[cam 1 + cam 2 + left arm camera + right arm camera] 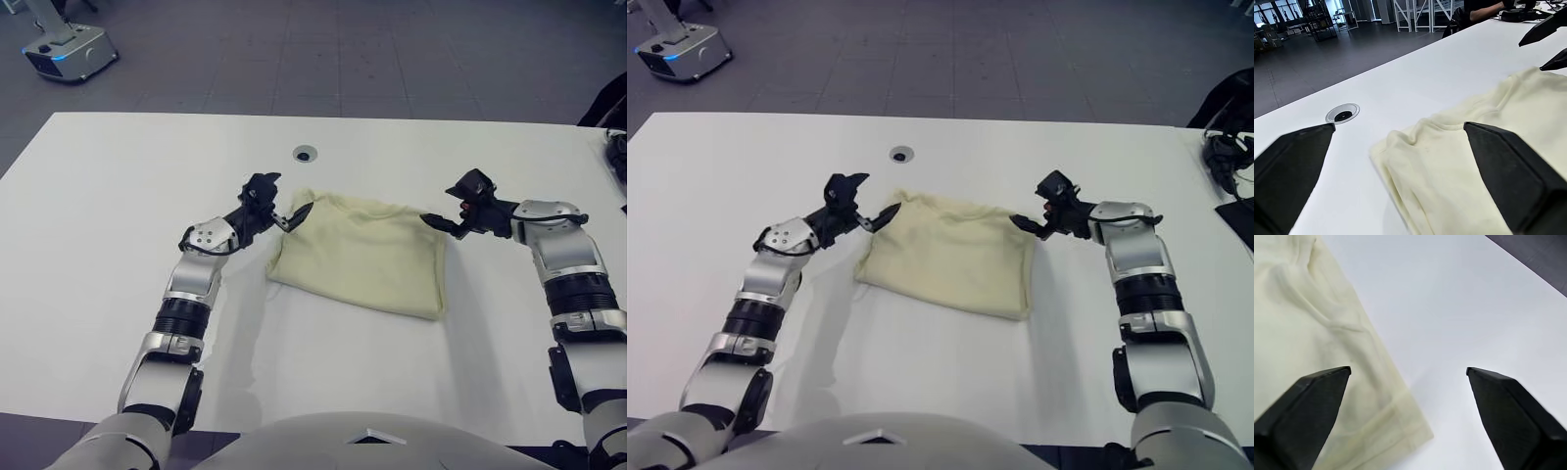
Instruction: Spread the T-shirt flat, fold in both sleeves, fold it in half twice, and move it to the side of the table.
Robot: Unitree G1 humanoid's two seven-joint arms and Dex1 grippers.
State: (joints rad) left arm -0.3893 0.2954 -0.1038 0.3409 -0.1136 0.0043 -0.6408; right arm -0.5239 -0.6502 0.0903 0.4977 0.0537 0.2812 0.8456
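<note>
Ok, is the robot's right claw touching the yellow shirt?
Cannot tell. In the right wrist view the right gripper is open, one finger above the T-shirt, the other above the table, but neither contact nor a gap shows plainly.

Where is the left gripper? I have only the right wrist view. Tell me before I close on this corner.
Observer: The left gripper is at the shirt's far left corner, fingers open, one of them over the cloth.
Operator: Give me the shirt's overall shape.
Observer: It is compact and roughly rectangular, with no sleeves sticking out.
Operator: Report anything else nearby.
Observer: A round cable port lies beyond the shirt's left corner, apart from the cloth.
</note>
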